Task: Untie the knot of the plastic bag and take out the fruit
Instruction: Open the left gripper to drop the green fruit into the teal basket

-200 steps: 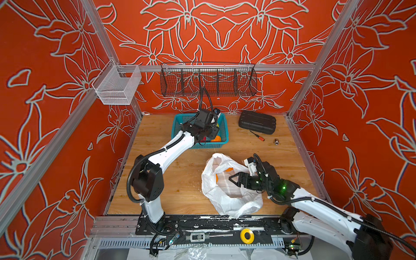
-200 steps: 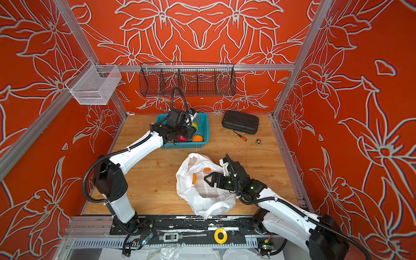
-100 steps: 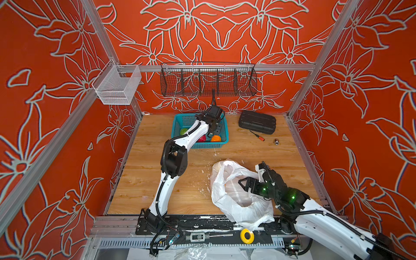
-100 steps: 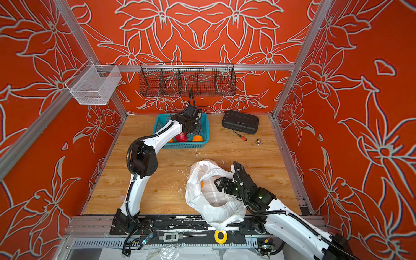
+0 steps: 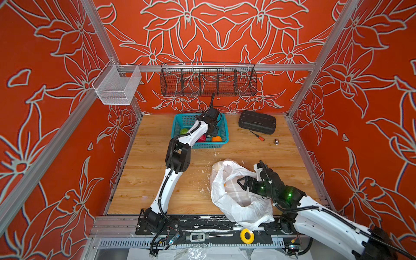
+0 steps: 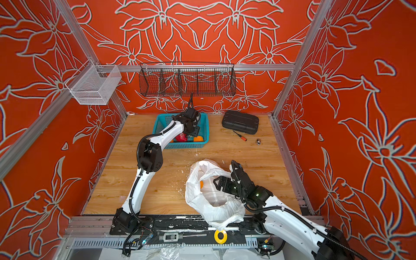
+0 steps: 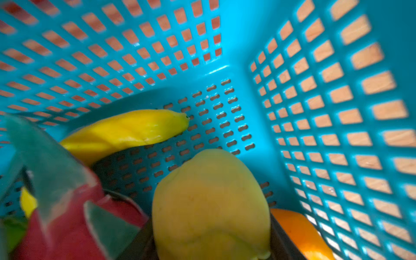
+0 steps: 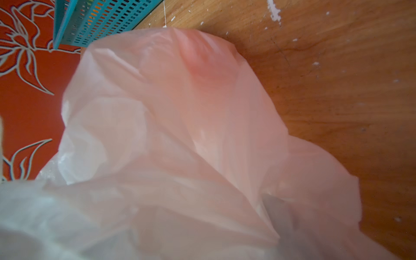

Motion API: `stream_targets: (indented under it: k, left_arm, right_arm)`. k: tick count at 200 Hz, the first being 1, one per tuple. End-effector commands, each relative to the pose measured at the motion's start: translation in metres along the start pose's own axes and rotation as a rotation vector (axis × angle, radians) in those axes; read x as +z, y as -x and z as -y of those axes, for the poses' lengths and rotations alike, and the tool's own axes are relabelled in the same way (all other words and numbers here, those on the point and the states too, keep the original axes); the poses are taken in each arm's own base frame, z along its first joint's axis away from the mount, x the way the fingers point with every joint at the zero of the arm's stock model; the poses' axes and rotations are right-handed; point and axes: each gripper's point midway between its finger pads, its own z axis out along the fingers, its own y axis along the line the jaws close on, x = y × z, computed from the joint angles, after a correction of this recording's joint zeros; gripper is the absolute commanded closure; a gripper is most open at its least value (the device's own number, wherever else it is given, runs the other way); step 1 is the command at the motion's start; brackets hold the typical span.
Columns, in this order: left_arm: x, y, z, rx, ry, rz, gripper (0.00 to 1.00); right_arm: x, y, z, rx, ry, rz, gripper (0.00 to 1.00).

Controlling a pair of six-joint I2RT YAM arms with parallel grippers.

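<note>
Dragging the plastic bag [image 5: 238,202] nearer the tabletop's [image 5: 146,180] front right edge than a second ago, its base now hanging past it, with the left arm [image 5: 171,180] reaching lower into the teal basket [image 5: 180,119]. Flanking the yellow fruit [image 7: 211,202] with the left claw [image 5: 212,134], clamped or slack impossible to tell. Spreading the right claw [image 5: 249,174] wide inside the bag's mouth, film draped against it, one orange [image 6: 201,184] inside.

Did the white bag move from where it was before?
Yes. The plastic bag slid away from the teal basket, toward the yellow tape roll at the front.
</note>
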Motion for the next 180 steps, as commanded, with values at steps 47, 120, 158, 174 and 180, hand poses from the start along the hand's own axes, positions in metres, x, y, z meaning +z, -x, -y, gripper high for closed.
stream_targets:
  k: [47, 120, 158, 174, 180]
  left_arm:
    - [-0.048, 0.022, -0.002, -0.014, -0.047, 0.063, 0.07]
    - [-0.2, 0.048, 0.001, -0.055, -0.147, 0.29, 0.03]
    - [-0.286, 0.018, 0.013, -0.104, -0.29, 0.435, 0.02]
    - [-0.31, -0.006, 0.016, -0.118, -0.322, 0.472, 0.02]
    - [-0.318, -0.016, 0.018, -0.129, -0.338, 0.483, 0.02]
  right_arm:
    - [-0.005, 0.048, -0.047, -0.022, 0.064, 0.131, 0.06]
    - [0.008, 0.081, -0.09, -0.109, 0.106, 0.144, 0.06]
    - [0.015, 0.093, -0.101, -0.123, 0.12, 0.141, 0.05]
    - [0.019, 0.097, -0.103, -0.127, 0.119, 0.137, 0.05]
    - [0.019, 0.098, -0.104, -0.129, 0.119, 0.139, 0.05]
